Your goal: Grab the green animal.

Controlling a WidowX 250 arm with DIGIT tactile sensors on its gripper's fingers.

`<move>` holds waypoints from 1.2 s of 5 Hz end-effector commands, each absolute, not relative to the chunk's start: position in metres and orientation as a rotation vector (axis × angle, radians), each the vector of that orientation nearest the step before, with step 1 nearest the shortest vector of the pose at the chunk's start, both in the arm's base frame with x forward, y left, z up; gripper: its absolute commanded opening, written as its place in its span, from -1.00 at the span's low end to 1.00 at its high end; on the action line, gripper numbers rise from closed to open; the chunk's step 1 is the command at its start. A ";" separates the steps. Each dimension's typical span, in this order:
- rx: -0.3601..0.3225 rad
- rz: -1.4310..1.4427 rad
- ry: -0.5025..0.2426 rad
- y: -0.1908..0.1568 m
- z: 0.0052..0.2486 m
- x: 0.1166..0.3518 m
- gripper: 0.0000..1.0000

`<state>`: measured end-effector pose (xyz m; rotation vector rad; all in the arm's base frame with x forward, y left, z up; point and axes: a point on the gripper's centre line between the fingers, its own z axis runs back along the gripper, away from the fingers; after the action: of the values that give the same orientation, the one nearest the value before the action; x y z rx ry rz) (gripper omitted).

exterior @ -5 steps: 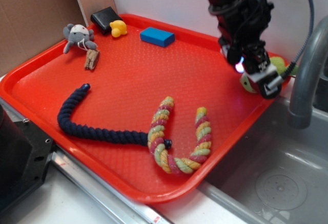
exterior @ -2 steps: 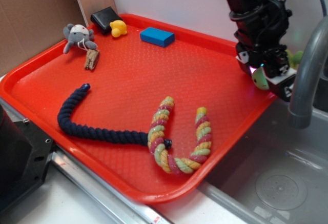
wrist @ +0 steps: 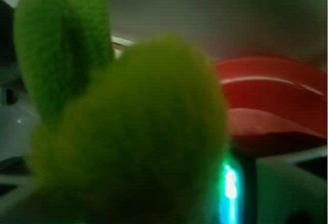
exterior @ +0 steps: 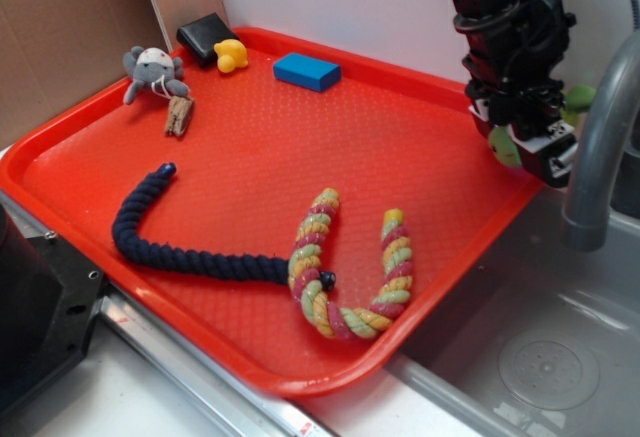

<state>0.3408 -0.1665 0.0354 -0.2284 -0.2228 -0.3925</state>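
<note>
Grasp step: gripper (exterior: 522, 140) sits over the green animal (exterior: 503, 145) at the tray (exterior: 90, 147) edge, jaws partly open and already closing.

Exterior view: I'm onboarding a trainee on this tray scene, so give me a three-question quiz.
1. True or false: the green animal lies at the tray's right edge, by the gripper.
2. What sits beside the yellow duck: A) black block B) navy rope C) faucet?
3. Fill in: the grey mouse is in the tray's far-____ corner.

Key: 1 true; 2 A; 3 left.
</note>
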 end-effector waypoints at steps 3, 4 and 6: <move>-0.016 0.051 0.045 -0.060 0.166 0.206 -1.00; 0.036 0.126 0.164 -0.022 0.180 0.201 -1.00; 0.041 0.091 -0.082 -0.011 0.239 0.219 -1.00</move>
<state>0.2113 0.0123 0.2138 0.0422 -0.0347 0.0977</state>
